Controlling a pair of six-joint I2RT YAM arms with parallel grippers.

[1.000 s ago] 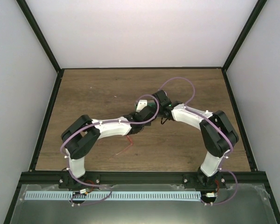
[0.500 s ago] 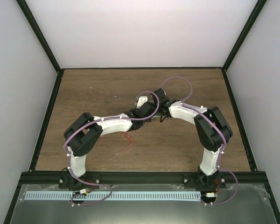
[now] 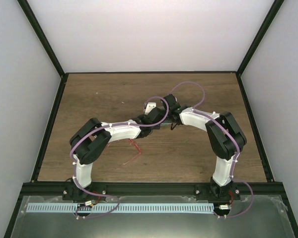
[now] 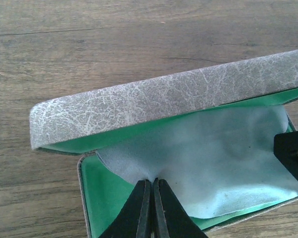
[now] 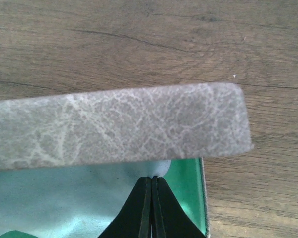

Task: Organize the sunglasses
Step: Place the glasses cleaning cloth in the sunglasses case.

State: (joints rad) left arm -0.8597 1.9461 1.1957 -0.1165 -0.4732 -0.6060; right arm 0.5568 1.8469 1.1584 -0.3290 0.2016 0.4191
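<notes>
At the middle of the table [image 3: 203, 153], you're working both arms over the open grey glasses case [image 4: 100, 196]. Its lid [image 5: 114, 126] is standing up on the far side, and the pale blue cloth [image 4: 213, 158] is lying in the green lining. Your left gripper [image 4: 152, 184] is showing its fingers pressed together, pinching the cloth's near left edge where it puckers. Your right gripper [image 5: 152, 181] is pinching the cloth's right corner the same way. Neither is holding the task's thing.

The red sunglasses [image 3: 134, 148] are lying on the bare wood, nearer to you and left of the case, just beside the left forearm and apart from the case. Judging by that thin wiry frame, you're dealing with something very light, springy and easy to bend, with lenses that could scratch or smear. It's probably going to skate on the wood if nudged. I'd be aiming for the bridge, the frame's top bar, or a temple close to its hinge, never across the lenses, and closing gently. Whether the temples are folded I can't tell from above.
</notes>
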